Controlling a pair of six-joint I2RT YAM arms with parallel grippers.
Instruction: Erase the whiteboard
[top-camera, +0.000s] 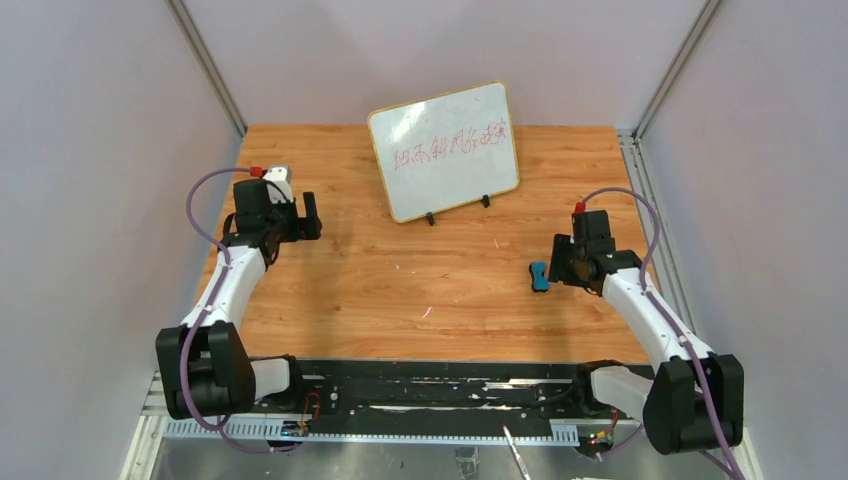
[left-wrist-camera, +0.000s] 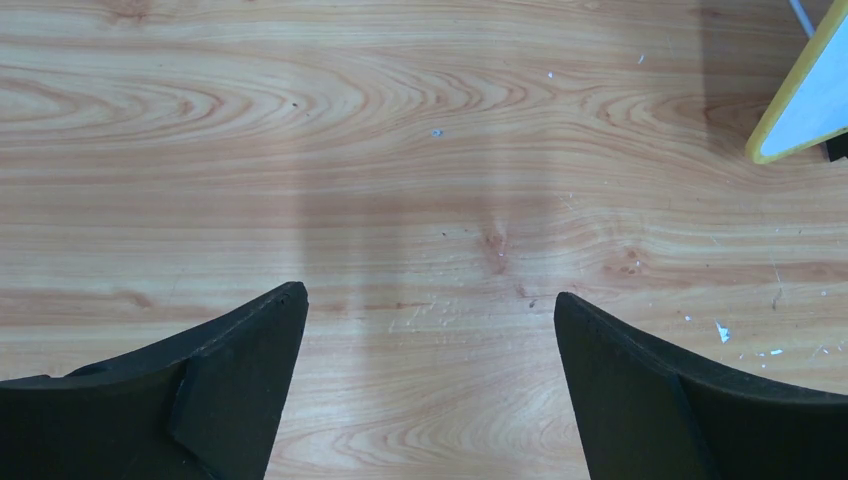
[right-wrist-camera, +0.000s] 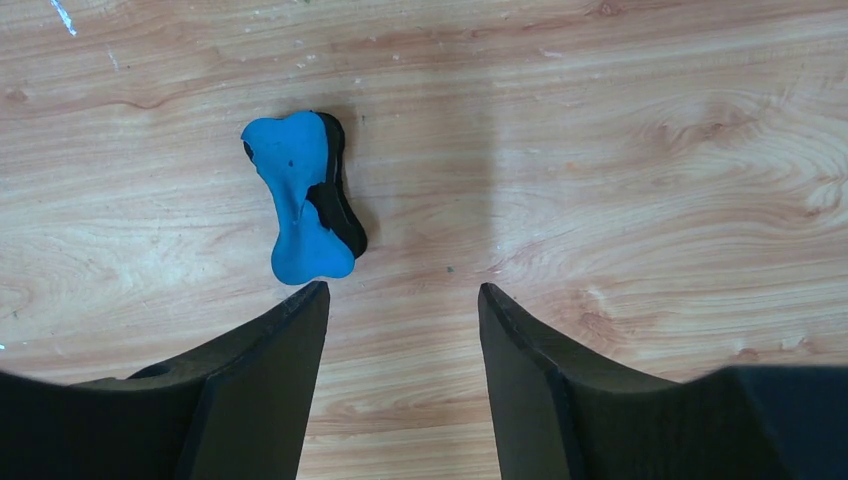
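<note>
I see the whiteboard (top-camera: 444, 150) standing at the middle of the counter's (top-camera: 400, 290) far edge, propped on two small black feet (top-camera: 431, 217). It is a glossy white rectangle with rounded corners, a thin pale-wood frame and a line of red handwriting across it. The counter is warm, swirled wood grain flecked with white specks. Near its right edge lies a small blue eraser (right-wrist-camera: 300, 210), waisted like a bone, with a black layer along one side. My left fingers (left-wrist-camera: 240, 350) are spread wide over bare wood and hold nothing. My right fingers (right-wrist-camera: 270, 350) are partly open and also hold nothing, with the eraser just beyond one tip.
</note>
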